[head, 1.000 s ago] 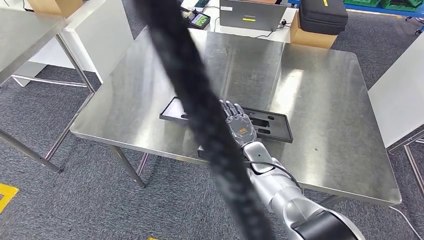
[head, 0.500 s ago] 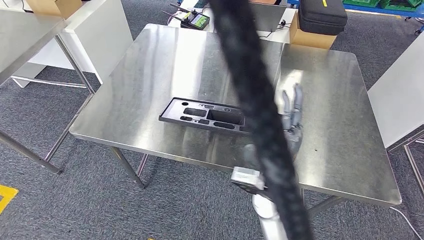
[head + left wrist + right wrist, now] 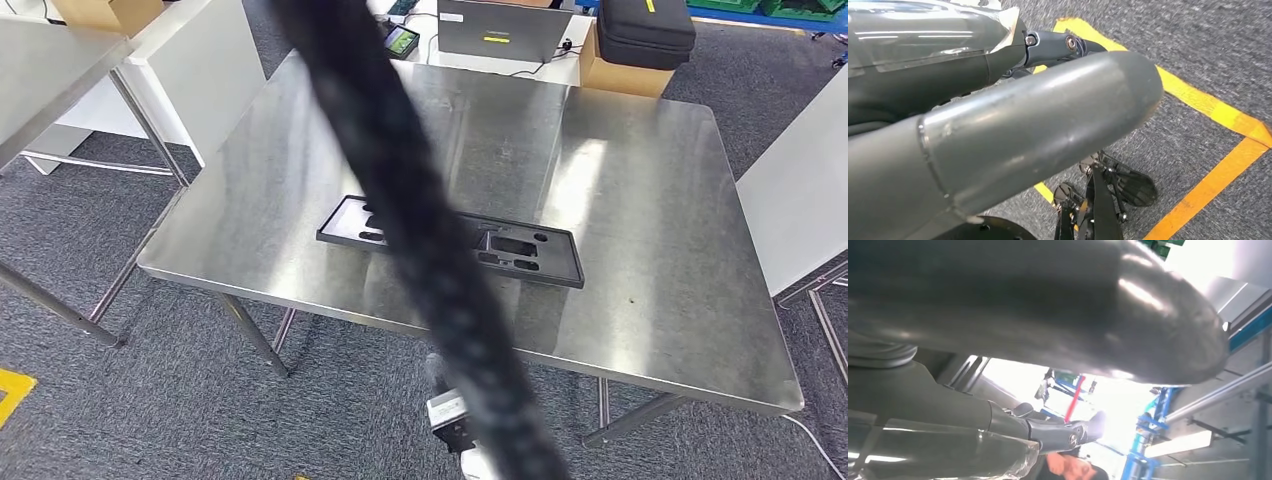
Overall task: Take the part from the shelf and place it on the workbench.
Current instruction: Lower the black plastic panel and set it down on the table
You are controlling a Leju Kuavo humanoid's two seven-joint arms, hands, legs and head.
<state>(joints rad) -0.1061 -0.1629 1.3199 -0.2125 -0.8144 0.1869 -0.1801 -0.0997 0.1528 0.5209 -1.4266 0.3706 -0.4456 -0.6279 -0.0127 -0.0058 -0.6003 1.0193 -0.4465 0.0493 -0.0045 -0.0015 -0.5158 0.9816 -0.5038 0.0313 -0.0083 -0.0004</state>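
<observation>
Here, in the head view, the black part (image 3: 452, 240) lies flat on the steel tabletop (image 3: 650, 240), toward its near edge, with no hand touching it; a blurred black cable (image 3: 420, 240) slants across the picture in front of it. A laptop (image 3: 505, 28) and a black case (image 3: 645, 32) sit beyond the tabletop's far edge. In the left wrist view, the left hand (image 3: 1013, 135) hangs over grey carpet crossed by yellow tape (image 3: 1218, 112), nothing in it, though whether its fingers are spread or curled cannot be told. In the right wrist view, the right hand (image 3: 1048, 305) looms close and dark, holding nothing visible, its fingers likewise unreadable.
</observation>
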